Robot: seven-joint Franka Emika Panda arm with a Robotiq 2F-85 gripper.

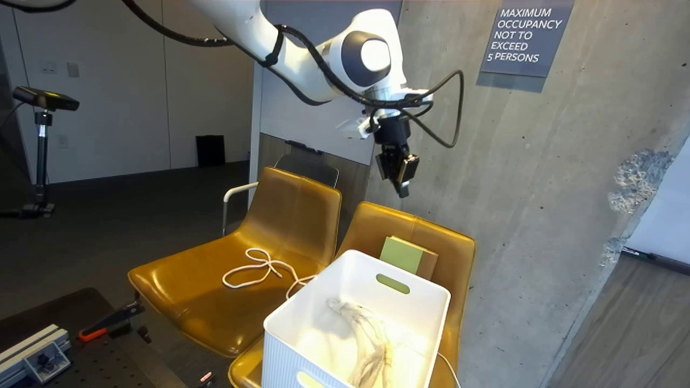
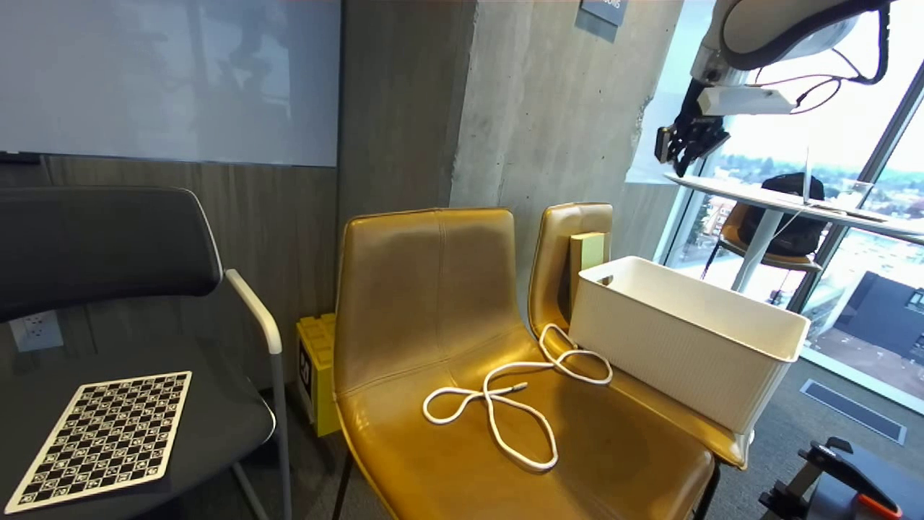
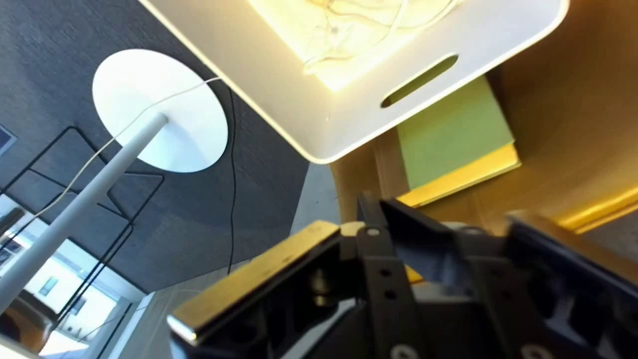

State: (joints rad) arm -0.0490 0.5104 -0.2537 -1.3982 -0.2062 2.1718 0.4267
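Observation:
My gripper [image 1: 403,189] hangs in the air above the back of a tan chair, tips pointing down. In the wrist view its fingertips [image 3: 380,204] almost meet, and nothing is visible between them; the right-hand finger is blurred. Nearest below is a green book [image 3: 453,134], leaning on the chair back behind a white bin [image 1: 283,355]. Pale, tangled contents [image 1: 372,339] lie inside the bin, with thin white cords [image 3: 394,27] among them. A white rope [image 2: 491,396] lies looped on the neighbouring tan chair [image 2: 433,289]. In both exterior views the gripper is apart from all of these.
A concrete wall [image 1: 517,215] rises behind the chairs. One side has a dark chair [image 2: 108,245] bearing a checkered board [image 2: 108,433], with a yellow box [image 2: 317,375] on the floor beside it. A round white table [image 2: 765,195] stands near the window. An orange-handled tool [image 1: 108,323] lies low in front.

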